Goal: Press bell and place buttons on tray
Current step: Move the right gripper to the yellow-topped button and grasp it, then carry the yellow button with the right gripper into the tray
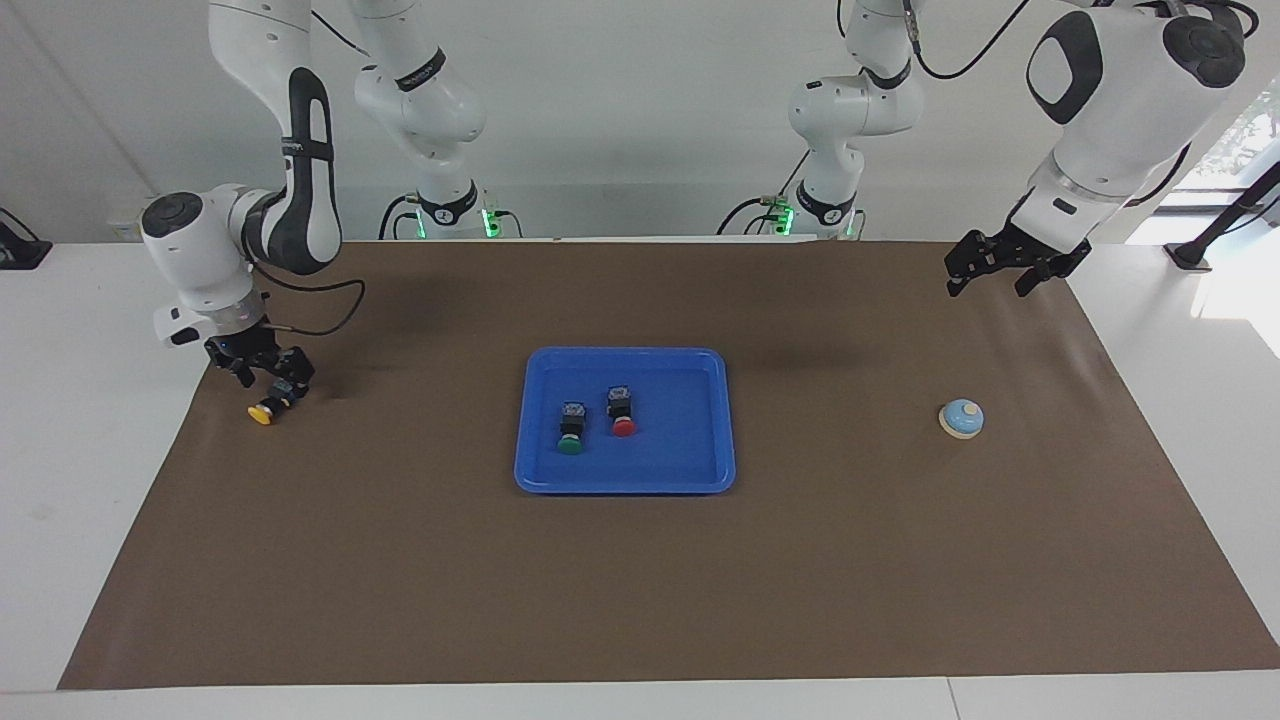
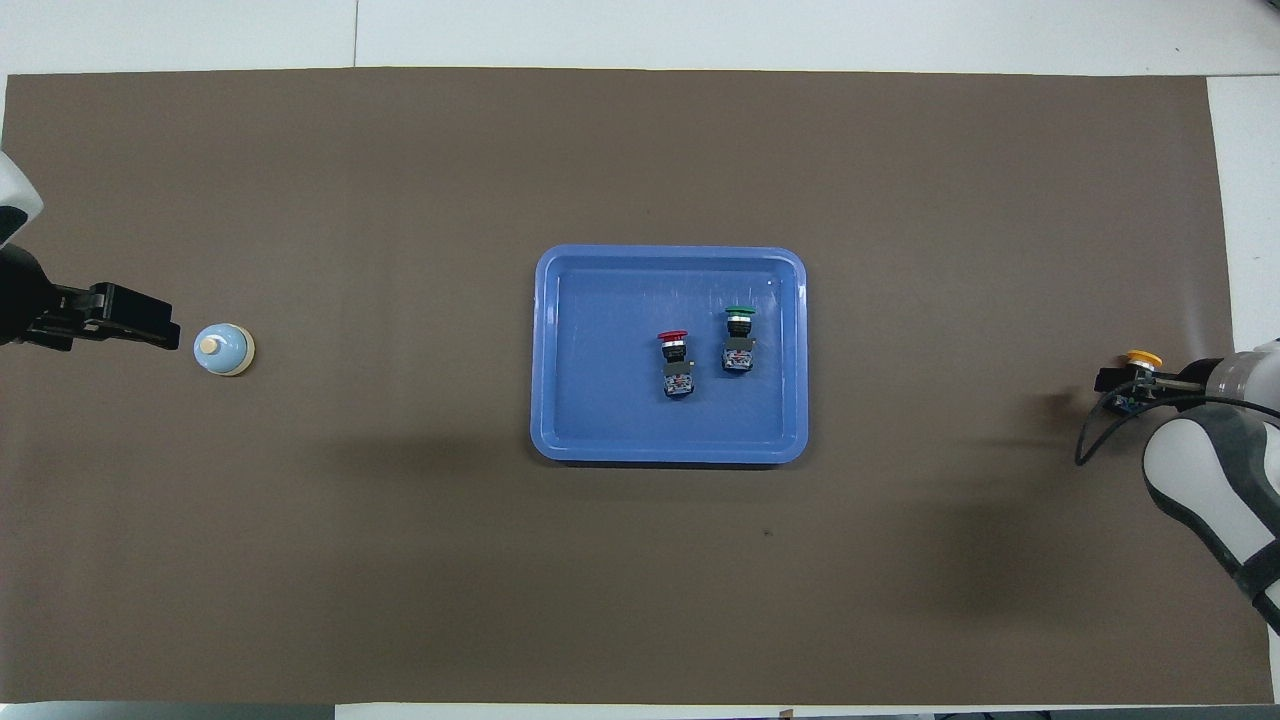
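A long white table (image 1: 60,420) stands against a plain pale wall (image 1: 620,100). A brown paper mat (image 1: 640,580) covers most of the tabletop, and bare white margins show along its edges.

At the robots' edge of the table, two white arms rise from their bases. The left gripper (image 1: 1003,272) hangs in the air above the mat at the left arm's end. Its jaws are apart and hold nothing. This arm waits.

The right gripper (image 1: 262,368) is low at the right arm's end of the mat. Its jaws are spread and hold nothing. Just under its fingertips, the yellow button (image 1: 264,410) lies on its side on the mat, black body toward the gripper, yellow cap pointing away from the robots. The pictures do not show whether a fingertip touches it.

Farther from the robots, in the middle of the mat, lies a flat blue tray (image 1: 700,470) with rounded corners and a raised rim. Two buttons lie in it side by side, apart, caps pointing away from the robots. The red button (image 1: 621,411) is toward the left arm's end, and the green button (image 1: 571,428) is toward the right arm's end.

The bell (image 1: 961,418), pale blue dome on a cream base, sits upright on the mat toward the left arm's end, well apart from the tray.
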Motion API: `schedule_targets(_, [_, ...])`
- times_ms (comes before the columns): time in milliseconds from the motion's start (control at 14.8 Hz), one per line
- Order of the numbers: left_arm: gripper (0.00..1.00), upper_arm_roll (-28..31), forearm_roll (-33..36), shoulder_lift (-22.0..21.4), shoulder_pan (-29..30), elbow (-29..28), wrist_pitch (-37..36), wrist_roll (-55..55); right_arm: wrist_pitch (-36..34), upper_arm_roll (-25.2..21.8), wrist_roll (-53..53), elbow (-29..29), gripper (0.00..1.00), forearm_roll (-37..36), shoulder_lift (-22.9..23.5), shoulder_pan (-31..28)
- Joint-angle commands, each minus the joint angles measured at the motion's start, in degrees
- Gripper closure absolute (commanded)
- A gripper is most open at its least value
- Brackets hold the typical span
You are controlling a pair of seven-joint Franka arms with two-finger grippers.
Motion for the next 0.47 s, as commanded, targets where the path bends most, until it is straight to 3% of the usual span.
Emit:
schedule_targets(0, [0.0,0.28,0.49,-0.39,-0.24,0.27,-0.77,-0.21,1.16,0.36,-4.4,1.09,0.0,3.61,2.6,-1.02])
schedule_targets(67, [0.0,0.28,0.49,-0.39,-0.24,0.27,-0.77,-0.21,1.85,0.36,-6.24,1.09,0.01,5.01,2.86,-1.11])
schedule_targets(135, [0.0,0.28,0.49,-0.39,-0.24,0.27,-0.77,-0.21,2.04,0.27,-7.13,1.09,0.3,5.72,2.86,-1.02])
schedule_targets(270, [0.0,0.28,0.49,-0.39,-0.24,0.27,-0.77,-0.21,1.43,0.36,-7.32,1.35,1.0,5.73,2.86,-0.94])
schedule_targets(405, [0.0,0.28,0.49,-0.39,-0.24,0.27,-0.77,-0.21,0.99,0.27,-7.23,1.79,1.0,5.73,2.86,-0.5])
